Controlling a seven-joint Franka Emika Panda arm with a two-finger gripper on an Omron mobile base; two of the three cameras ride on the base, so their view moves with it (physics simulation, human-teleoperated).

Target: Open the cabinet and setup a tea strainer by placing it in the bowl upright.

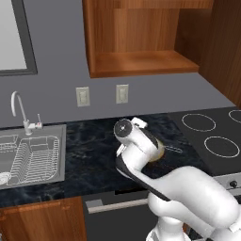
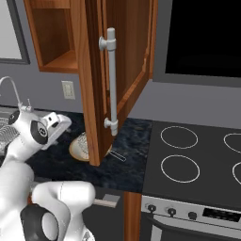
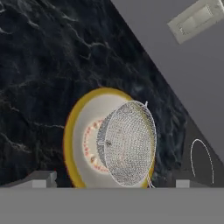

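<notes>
The reddish-brown wooden wall cabinet (image 2: 92, 80) is seen with its panelled door swung open. On the dark marbled counter (image 3: 39, 65), the shallow cream-white bowl with a golden rim (image 3: 81, 140) is occupied by the silver wire-mesh tea strainer (image 3: 129, 144), its basket resting tilted inside. The two-finger gripper (image 3: 116, 181) is held spread wide above it, grasping nothing. The strainer's handle is mostly hidden.
</notes>
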